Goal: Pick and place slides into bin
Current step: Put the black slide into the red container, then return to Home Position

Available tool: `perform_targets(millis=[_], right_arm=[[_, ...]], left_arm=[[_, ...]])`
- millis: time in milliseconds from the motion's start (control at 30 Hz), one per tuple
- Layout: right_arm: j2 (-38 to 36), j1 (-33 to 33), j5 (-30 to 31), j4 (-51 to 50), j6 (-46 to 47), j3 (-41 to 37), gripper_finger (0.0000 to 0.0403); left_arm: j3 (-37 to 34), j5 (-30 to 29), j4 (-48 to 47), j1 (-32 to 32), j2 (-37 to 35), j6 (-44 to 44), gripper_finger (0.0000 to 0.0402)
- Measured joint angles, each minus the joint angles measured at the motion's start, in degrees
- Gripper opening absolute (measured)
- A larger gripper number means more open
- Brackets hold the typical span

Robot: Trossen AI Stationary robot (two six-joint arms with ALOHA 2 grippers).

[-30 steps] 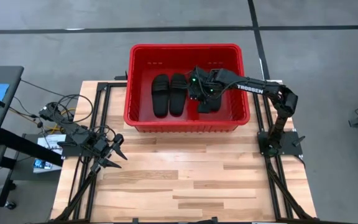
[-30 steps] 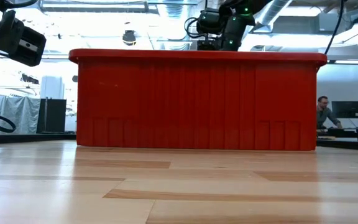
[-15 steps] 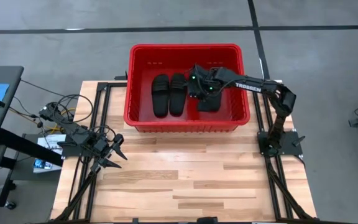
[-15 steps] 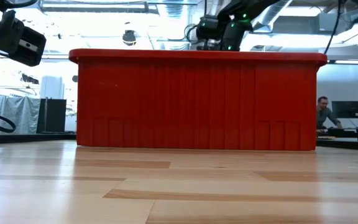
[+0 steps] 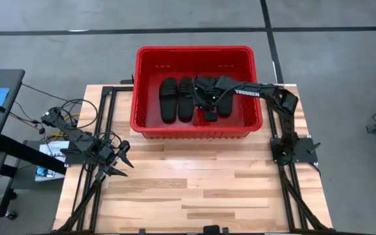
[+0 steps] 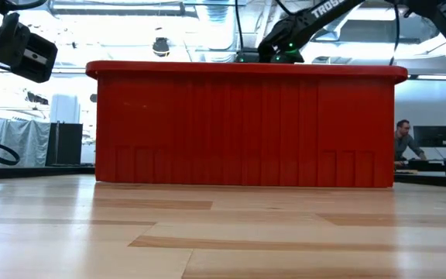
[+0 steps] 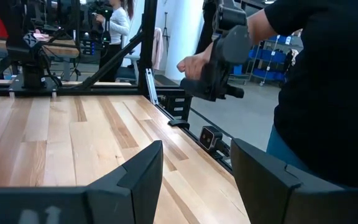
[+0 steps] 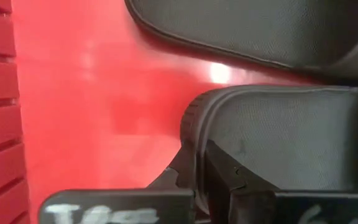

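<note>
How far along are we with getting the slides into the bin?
Nearly done, it seems. Two slides already lie side by side in the bin. The right gripper is down inside it, fingers shut on another slide, with one more beside it. No slide shows on the table. Left: release. The left gripper waits, open.

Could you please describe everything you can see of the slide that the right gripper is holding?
The held slide is matte black with a finely textured, foam-like surface and a rounded end. The right gripper has its jaws shut on the edge of that end, low inside the red bin, beside the two slides already lying side by side there. Whether it rests on the floor cannot be told.
</note>
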Motion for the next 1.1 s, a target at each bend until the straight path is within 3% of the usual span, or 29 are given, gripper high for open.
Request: perform_targets(millis=[200, 800, 1100], right_arm=[[1.38, -0.24, -1.33, -0.97, 0.29, 0.0, 0.0007], [1.32, -0.66, -3.04, -2.37, 1.56, 0.04, 0.0128], [1.25, -0.68, -3.04, -6.29, 0.45, 6.23, 0.0148]], left_arm=[[0.01, -0.01, 0.01, 0.0, -0.01, 0.0, 0.0178], [-0.01, 0.0, 0.02, -0.01, 0.0, 0.0, 0.0178], [-0.01, -0.01, 0.0, -0.01, -0.02, 0.0, 0.0178]])
